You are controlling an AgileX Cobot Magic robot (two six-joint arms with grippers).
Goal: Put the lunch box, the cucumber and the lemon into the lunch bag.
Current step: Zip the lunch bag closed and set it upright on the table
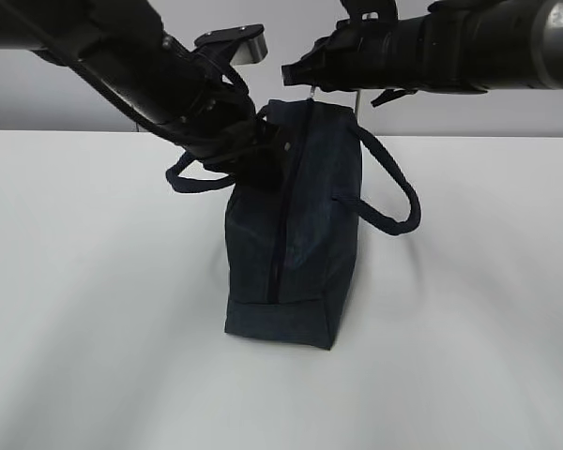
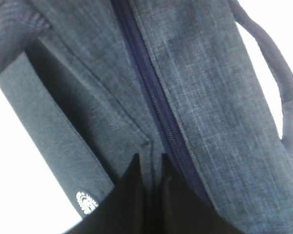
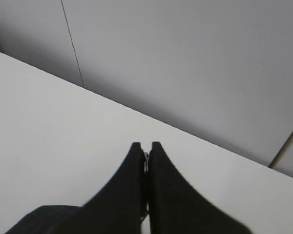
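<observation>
The dark navy lunch bag point(image 1: 305, 234) stands on end on the white table, and its zipper point(image 1: 280, 244) runs down the face toward me and looks closed. My left gripper point(image 1: 263, 142) is shut on a fold of the bag's fabric beside the zipper; the left wrist view shows it point(image 2: 150, 163) next to the zipper point(image 2: 151, 92) and the white logo point(image 2: 85, 202). My right gripper point(image 1: 296, 75) is at the bag's top end, shut on the silver ring pull point(image 3: 145, 157). The lunch box, cucumber and lemon are out of view.
The bag's two loop handles hang out to the left point(image 1: 192, 180) and right point(image 1: 394, 202). The white table point(image 1: 94, 309) spreads all round the bag. A grey wall point(image 3: 185, 58) stands behind the table.
</observation>
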